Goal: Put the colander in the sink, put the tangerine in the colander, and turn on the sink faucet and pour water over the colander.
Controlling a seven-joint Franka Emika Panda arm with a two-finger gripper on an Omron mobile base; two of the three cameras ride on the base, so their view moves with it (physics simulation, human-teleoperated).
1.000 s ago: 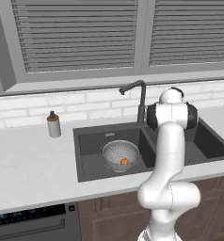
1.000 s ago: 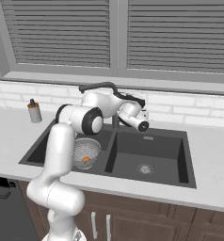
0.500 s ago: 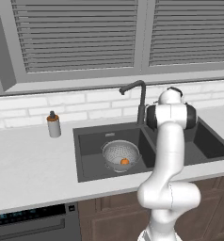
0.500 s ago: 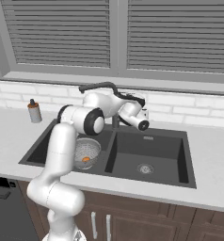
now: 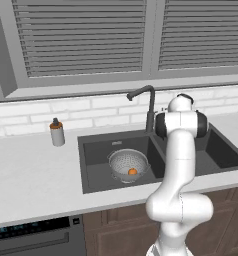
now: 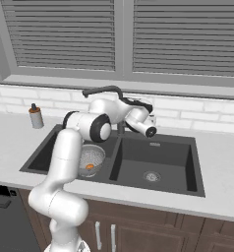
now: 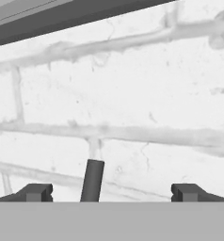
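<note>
Sink (image 5: 91,150) set in the table (image 5: 31,185). Colander (image 5: 126,162) in the left basin, tangerine (image 5: 133,171) inside it. Faucet (image 5: 150,107) behind the sink, between the basins, spout reaching left. Bottle (image 5: 57,133) on the table, left of the sink, near the far wall.

Colander (image 5: 128,165): silvery mesh bowl, upright in left basin of dark grey double sink (image 5: 93,150). Tangerine (image 5: 133,171): small, orange, inside colander at 4 o'clock. Faucet (image 5: 147,102): dark gooseneck behind basin divider, spout toward 9 o'clock.
</note>
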